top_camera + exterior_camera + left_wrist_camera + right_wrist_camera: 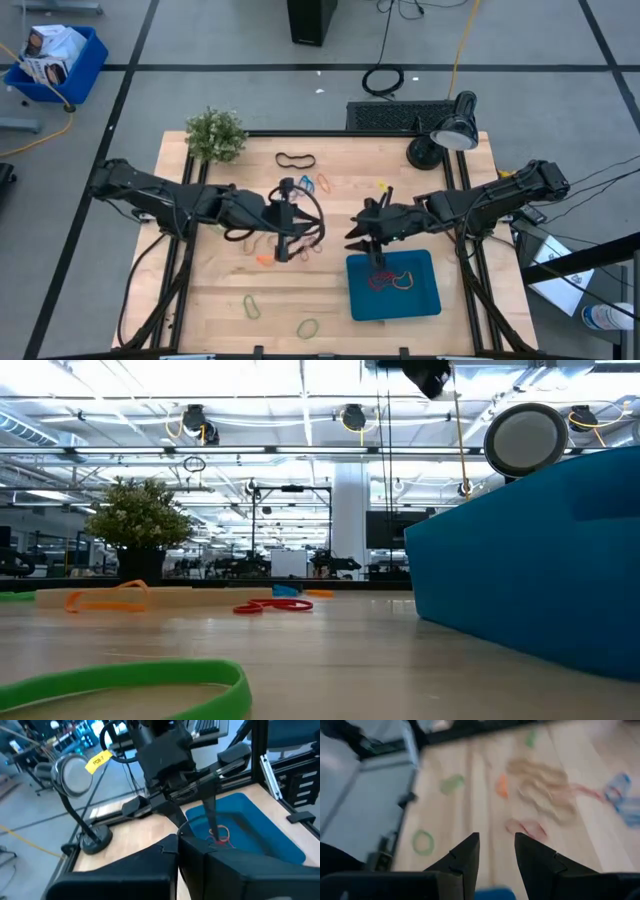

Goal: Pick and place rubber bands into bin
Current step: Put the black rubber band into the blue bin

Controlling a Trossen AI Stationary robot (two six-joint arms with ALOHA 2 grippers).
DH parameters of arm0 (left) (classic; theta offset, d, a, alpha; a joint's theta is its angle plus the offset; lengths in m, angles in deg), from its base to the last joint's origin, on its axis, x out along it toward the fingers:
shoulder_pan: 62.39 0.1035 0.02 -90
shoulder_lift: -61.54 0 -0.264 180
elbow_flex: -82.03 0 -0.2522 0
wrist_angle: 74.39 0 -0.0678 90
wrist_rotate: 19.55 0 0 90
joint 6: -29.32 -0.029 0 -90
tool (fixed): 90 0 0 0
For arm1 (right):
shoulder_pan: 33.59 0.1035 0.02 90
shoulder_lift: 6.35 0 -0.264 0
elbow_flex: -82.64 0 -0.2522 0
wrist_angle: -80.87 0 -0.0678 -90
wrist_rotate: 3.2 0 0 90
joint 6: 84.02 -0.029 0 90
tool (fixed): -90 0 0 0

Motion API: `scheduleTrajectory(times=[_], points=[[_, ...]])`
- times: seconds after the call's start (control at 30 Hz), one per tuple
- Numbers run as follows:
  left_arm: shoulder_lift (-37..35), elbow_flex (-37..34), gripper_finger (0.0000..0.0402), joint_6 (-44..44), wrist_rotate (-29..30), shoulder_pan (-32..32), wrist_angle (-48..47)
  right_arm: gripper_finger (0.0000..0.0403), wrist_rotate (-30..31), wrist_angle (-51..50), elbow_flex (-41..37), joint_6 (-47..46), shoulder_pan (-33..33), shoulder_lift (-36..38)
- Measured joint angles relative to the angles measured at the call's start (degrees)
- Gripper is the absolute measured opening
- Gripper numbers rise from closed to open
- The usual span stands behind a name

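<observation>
The teal bin (425,300) lies at the table's near right, with a red band (380,279) and an orange one (404,281) in it. More rubber bands lie loose on the wood: black (295,160), blue (306,184), tan (240,237), green (251,306). My left gripper (308,228) hangs above the table's middle, shut (178,847); a thin dark band shows between its fingers. My right gripper (365,250) hovers over the bin's far left corner, open (496,845), with nothing between its fingers. It faces the loose bands (545,785).
A potted plant (215,135) stands at the far left corner and a desk lamp (445,135) at the far right. In the low view a green band (130,680) lies close, and the bin's wall (540,580) rises on the right. A blue crate (55,60) sits on the floor.
</observation>
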Motion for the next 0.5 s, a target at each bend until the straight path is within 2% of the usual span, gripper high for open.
scheduleTrajectory(times=[0.27,0.5], points=[[1.6,0.0,0.0012,-0.2,1.8,0.1,2.2,0.0118,0.3,14.7,0.0,4.7,0.0,-0.3],[2.6,0.0,0.0012,-0.4,1.6,0.1,3.7,0.0118,0.4,17.2,0.0,5.9,-0.1,-0.9]])
